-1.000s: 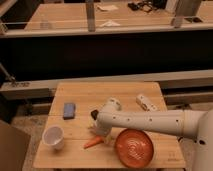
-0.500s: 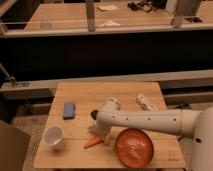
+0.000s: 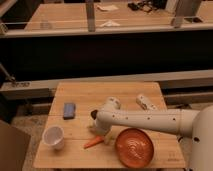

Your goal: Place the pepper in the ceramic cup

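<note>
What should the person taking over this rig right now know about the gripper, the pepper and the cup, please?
The gripper is open and holds nothing. It points down just over the thick end of the pepper.
The pepper lies flat on the table near the front edge, between the ceramic cup and the orange plate.
The ceramic cup stands upright at the front left, with nothing seen in it.
Done: the arm is lined up over the pepper.
Left: grasp the pepper, carry it left, release it into the ceramic cup.

Pincer (image 3: 98, 131) above the orange pepper (image 3: 93, 143); ceramic cup (image 3: 53, 136) white (plate (image 3: 134, 148) orange, ringed).
</note>
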You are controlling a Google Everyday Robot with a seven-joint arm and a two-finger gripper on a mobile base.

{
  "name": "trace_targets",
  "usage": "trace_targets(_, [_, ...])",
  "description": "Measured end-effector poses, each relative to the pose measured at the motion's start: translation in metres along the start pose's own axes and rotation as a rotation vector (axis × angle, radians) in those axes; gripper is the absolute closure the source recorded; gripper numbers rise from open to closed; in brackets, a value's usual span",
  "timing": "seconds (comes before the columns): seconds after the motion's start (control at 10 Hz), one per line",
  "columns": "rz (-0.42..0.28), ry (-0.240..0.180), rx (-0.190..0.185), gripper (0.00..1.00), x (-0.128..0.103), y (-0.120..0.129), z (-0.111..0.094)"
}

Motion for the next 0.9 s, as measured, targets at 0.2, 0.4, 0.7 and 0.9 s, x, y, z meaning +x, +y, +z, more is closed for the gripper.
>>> trace_targets(0.2, [0.001,-0.001,0.0,0.25,0.0016,-0.0004,0.0008])
trace_targets(0.4, [0.001,-0.001,0.0,0.38,0.0019,-0.0001,0.0006])
trace_targets(0.7, [0.006,0.001,-0.001,0.42,0.0037,0.002,-0.0022])
trace_targets(0.9, [0.005,-0.001,-0.002,0.42,0.003,0.0026,-0.0041])
